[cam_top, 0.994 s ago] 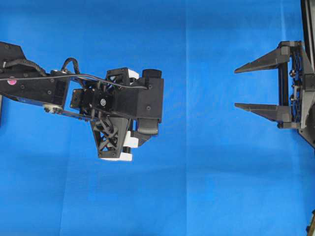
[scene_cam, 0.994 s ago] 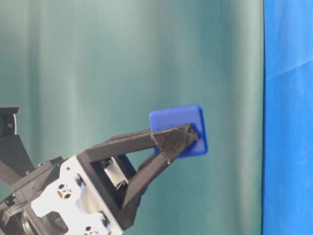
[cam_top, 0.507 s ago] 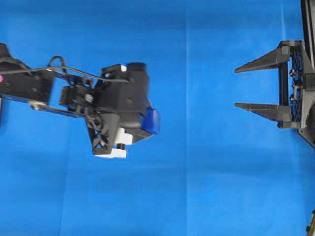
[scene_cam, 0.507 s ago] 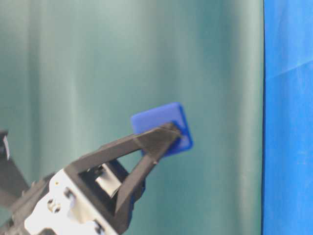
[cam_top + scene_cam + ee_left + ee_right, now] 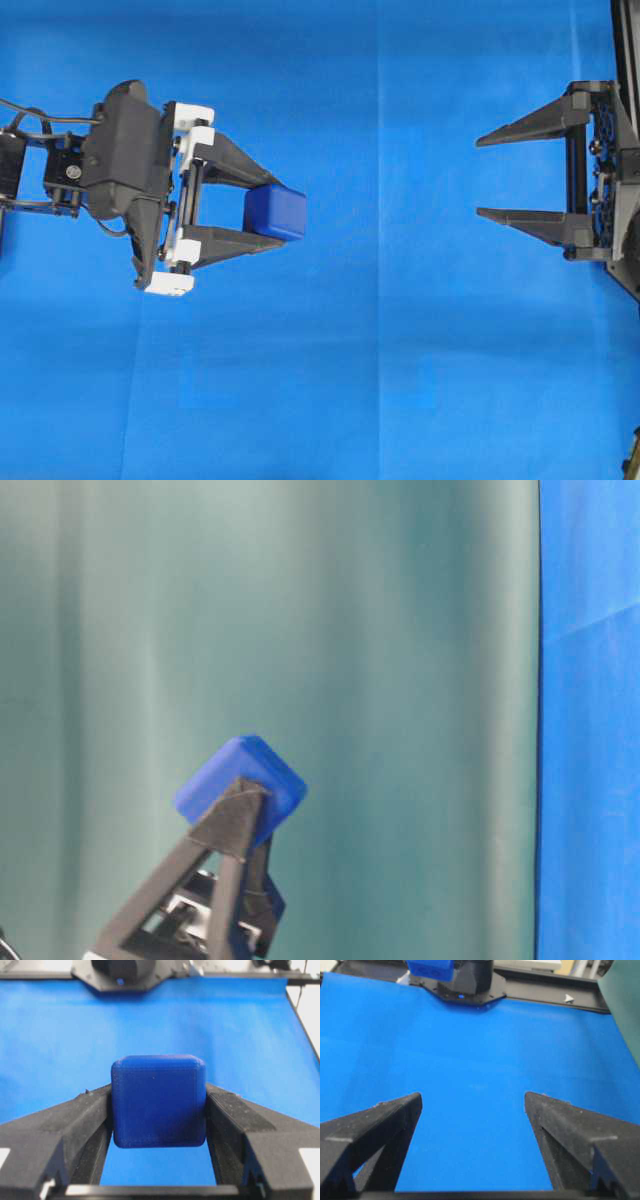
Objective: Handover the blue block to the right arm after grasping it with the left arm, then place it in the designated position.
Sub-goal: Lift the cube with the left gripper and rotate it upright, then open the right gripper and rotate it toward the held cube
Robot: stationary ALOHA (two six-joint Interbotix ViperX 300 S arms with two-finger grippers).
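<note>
The blue block (image 5: 279,211) is a small dark-blue cube held above the cloth at the left. My left gripper (image 5: 268,213), with white brackets, is shut on it, one finger pressing each side. Its fingers point right, toward the right arm. The left wrist view shows the blue block (image 5: 158,1101) squeezed between the fingertips of the left gripper (image 5: 158,1091). The table-level view shows the blue block (image 5: 238,778) at the finger ends. My right gripper (image 5: 480,178) stands open at the right edge, pointing left, well apart from the block. Nothing lies in the right gripper (image 5: 472,1096).
A blue cloth (image 5: 400,350) covers the table between the two arms. A teal curtain (image 5: 400,680) hangs behind in the table-level view. The right wrist view shows the left arm (image 5: 465,982) at the far end with the blue block (image 5: 429,967).
The left gripper has swung from pointing down to lying level, fingers toward the right arm, and drawn back left. The block stayed in its grip. The right arm has not moved.
</note>
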